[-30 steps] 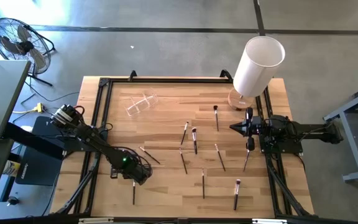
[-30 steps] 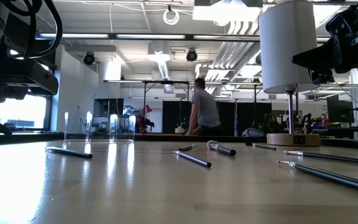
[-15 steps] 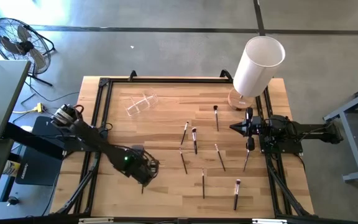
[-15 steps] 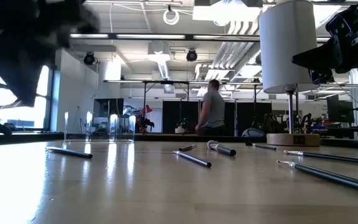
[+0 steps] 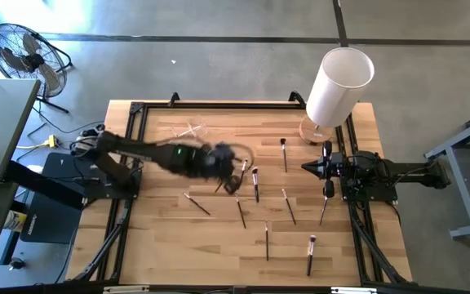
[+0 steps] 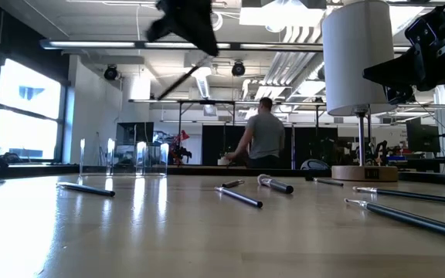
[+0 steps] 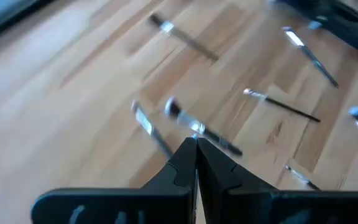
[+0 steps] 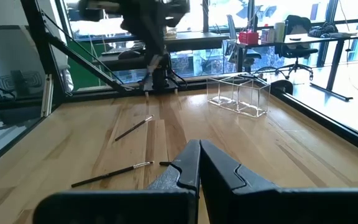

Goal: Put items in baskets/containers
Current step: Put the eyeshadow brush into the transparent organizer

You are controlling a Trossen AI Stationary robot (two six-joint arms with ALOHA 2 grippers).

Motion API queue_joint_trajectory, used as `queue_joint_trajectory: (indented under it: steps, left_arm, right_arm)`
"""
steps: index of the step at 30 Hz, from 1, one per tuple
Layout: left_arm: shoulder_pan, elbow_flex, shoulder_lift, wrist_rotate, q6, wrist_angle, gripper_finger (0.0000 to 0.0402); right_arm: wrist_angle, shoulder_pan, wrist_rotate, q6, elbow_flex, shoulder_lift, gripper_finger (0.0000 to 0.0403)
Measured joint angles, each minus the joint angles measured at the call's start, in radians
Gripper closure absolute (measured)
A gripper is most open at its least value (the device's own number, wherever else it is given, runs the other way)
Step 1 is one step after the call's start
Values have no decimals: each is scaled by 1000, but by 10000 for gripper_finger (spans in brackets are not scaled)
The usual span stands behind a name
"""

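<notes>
- Two dark fingers of the left gripper (image 5: pixel 228 181) were pressed together on a thin makeup brush (image 6: pixel 178 81), held up off the table over its middle; the brush hung slanted beneath the gripper in the low view.
- Just beside it lay loose brushes: one near the centre (image 5: pixel 255 183), another toward the near side (image 5: pixel 268 240), and one at the left (image 5: pixel 197 203).
- The clear plastic holder (image 5: pixel 186 135) stood well apart, near the table's far left edge.
- The right gripper (image 5: pixel 307 167) rested at the right edge with its fingers together, holding nothing.
- The tall white cylinder (image 5: pixel 338 86) stood on its wooden base behind that arm.
</notes>
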Motion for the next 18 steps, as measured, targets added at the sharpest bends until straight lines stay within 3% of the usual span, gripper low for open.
queue_joint_trajectory:
  steps: [8, 14, 18]
  left_arm:
    - [220, -57, 0, 141, 428, 290, 401]
    - [343, -230, -67, 282, 568, 524, 401]
    - [419, -406, -174, 316, 602, 687, 401]
  right_arm:
    - [0, 0, 0, 0, 0, 0, 398]
    - [0, 0, 0, 0, 0, 0, 398]
    - [0, 0, 0, 0, 0, 0, 398]
